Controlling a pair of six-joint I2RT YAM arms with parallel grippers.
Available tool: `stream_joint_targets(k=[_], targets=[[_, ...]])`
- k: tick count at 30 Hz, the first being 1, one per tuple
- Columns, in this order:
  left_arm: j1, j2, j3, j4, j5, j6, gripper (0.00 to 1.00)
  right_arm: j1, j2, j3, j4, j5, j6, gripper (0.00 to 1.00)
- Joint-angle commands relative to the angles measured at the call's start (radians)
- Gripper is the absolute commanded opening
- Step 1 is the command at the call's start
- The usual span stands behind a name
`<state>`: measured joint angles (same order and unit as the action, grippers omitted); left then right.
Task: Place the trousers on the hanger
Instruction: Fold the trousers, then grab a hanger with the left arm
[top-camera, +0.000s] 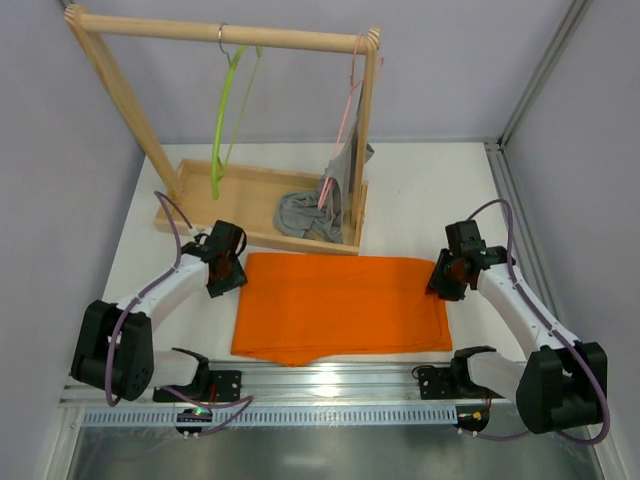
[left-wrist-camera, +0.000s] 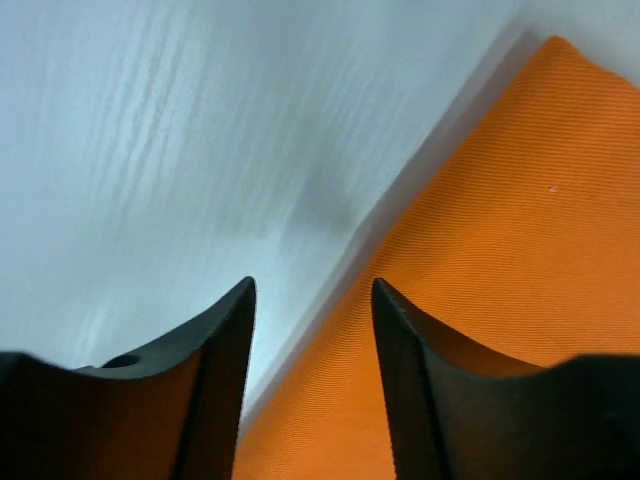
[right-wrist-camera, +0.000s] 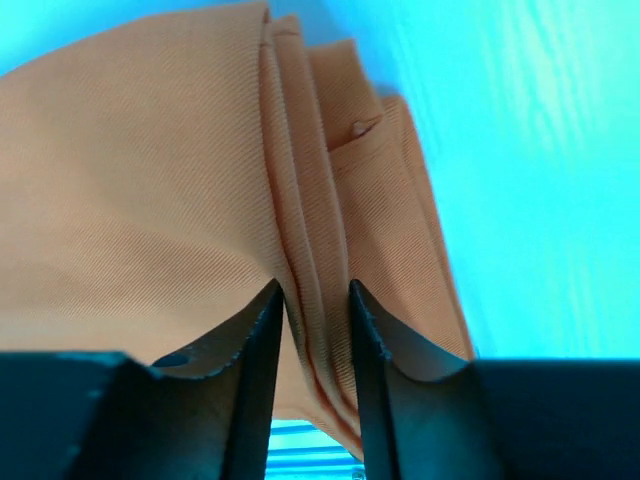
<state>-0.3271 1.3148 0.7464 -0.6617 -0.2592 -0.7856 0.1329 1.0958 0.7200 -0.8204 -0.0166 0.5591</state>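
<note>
We note left gripper (top-camera: 226, 268) at left edge of trousers (top-camera: 340, 305), jaws released, astride cloth edge and white table (top-camera: 420, 200). Lime-green hanger (top-camera: 228, 110) hangs from wooden rack (top-camera: 150, 30) behind. Orange trousers lie folded flat between 2 arms. Right gripper (top-camera: 450, 275) at right edge, jaws slightly parted over folds, clenching nothing.

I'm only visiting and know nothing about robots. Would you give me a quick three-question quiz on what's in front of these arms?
1. True or false: the orange trousers hang on the lime-green hanger.
2. Which holds the grey garment? A the lime-green hanger; B the pink hanger; C neither.
3. Fill in: the trousers lie folded on the ____.
Key: 1 false; 2 B; 3 table.
</note>
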Motion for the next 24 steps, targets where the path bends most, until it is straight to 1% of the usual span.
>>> stream_joint_targets(k=[1,2,4,5,6,7,8,9,11,13,17,18,20,21,22,24], targets=[[0.005,-0.009,0.048,-0.049,-0.077,0.039,0.55,-0.007,0.042,0.007,0.039,0.112,0.015,0.38],[0.006,-0.012,0.063,-0.047,-0.078,0.052,0.58,-0.007,0.044,0.007,0.044,0.109,0.015,0.41],[0.007,-0.022,0.074,-0.05,-0.075,0.06,0.59,-0.007,0.05,0.012,0.075,0.096,0.012,0.45],[0.007,-0.02,0.082,-0.05,-0.065,0.063,0.59,-0.006,0.059,0.024,0.084,0.064,0.007,0.47],[0.005,-0.019,0.097,-0.053,-0.055,0.059,0.6,-0.007,0.068,0.03,0.108,0.044,-0.005,0.52],[0.006,-0.014,0.103,-0.049,-0.04,0.057,0.6,-0.007,0.082,0.035,0.121,0.031,-0.013,0.54],[0.005,-0.014,0.107,-0.042,-0.025,0.055,0.6,-0.006,0.119,0.044,0.13,-0.009,-0.016,0.56],[0.006,-0.015,0.11,-0.033,0.003,0.054,0.6,-0.007,0.136,0.05,0.147,-0.017,-0.022,0.58],[0.005,-0.025,0.12,-0.033,0.011,0.054,0.6,-0.009,0.191,0.058,0.165,-0.022,-0.033,0.59],[0.005,-0.032,0.126,-0.026,0.023,0.066,0.61,-0.007,0.216,0.059,0.196,-0.034,-0.048,0.62],[0.005,-0.04,0.133,-0.01,0.046,0.072,0.61,-0.01,0.249,0.082,0.221,-0.028,-0.073,0.62],[0.005,-0.04,0.134,-0.01,0.051,0.071,0.61,-0.01,0.262,0.094,0.183,0.072,-0.07,0.63],[0.005,-0.04,0.136,-0.018,0.043,0.062,0.61,-0.009,0.26,0.143,0.109,0.173,-0.033,0.62],[0.005,-0.049,0.136,-0.024,0.034,0.06,0.61,-0.009,0.236,0.157,0.042,0.228,-0.021,0.62],[0.005,-0.057,0.139,-0.029,0.022,0.06,0.61,-0.009,0.216,0.182,0.011,0.307,-0.005,0.62],[0.005,-0.089,0.137,-0.036,0.024,0.069,0.62,-0.01,0.15,0.202,-0.043,0.339,0.009,0.61]])
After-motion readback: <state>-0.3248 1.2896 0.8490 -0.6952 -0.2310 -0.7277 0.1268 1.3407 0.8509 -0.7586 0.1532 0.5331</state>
